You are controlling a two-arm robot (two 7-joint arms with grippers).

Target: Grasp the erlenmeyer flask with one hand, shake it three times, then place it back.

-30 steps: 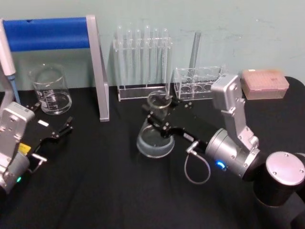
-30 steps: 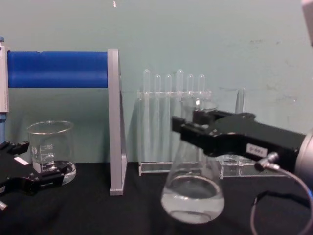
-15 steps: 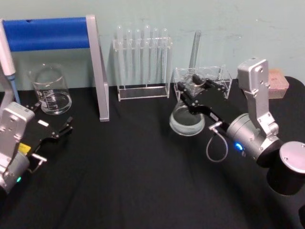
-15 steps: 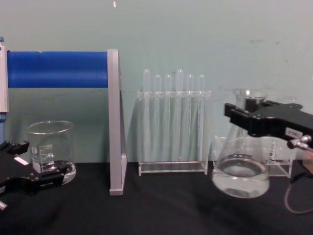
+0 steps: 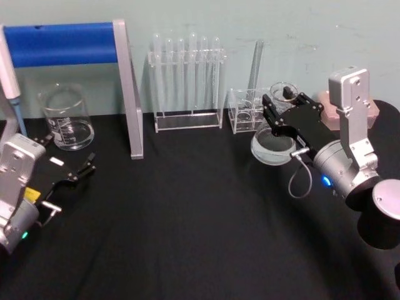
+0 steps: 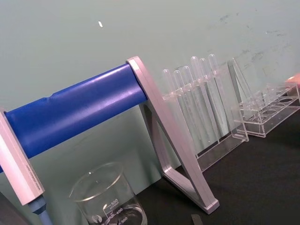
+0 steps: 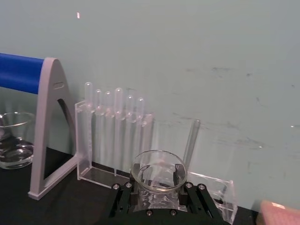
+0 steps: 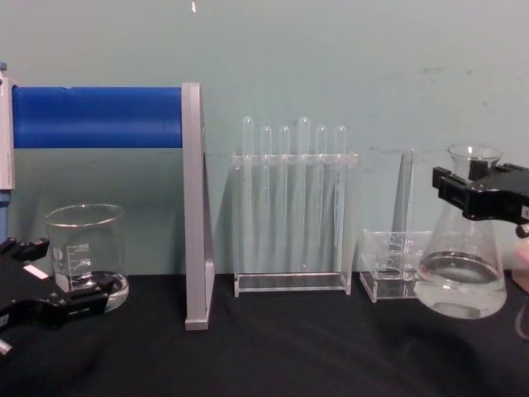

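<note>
1. The erlenmeyer flask is at about two o'clock from me over the black table, just in front of the small clear rack. I judge its base to be lifted off the cloth, not resting on it.
2. My right gripper has hold of it. The fingers are closed on the narrow neck just under the flared rim, one on each side, and the right wrist view looks straight onto the open mouth between them.
3. What matters for the next move is that the flask hangs below my fingers. Its long axis is close to upright with a slight lean, the wide base is down, and a little clear liquid is pooled in the bottom.
4. My left gripper is parked low at eight o'clock beside the beaker. Its fingers are spread and hold nothing. It is well apart from the flask, so this is the right arm's job alone.
5. I take this to be the shaking stage, though I cannot tell how many shakes are done.
6. Free space lies toward nine o'clock. The small rack is close at the flask's twelve, and the test tube rack stands farther round at eleven.
7. The risks I see are the smooth neck slipping in my grip and the base knocking the rack.
</note>
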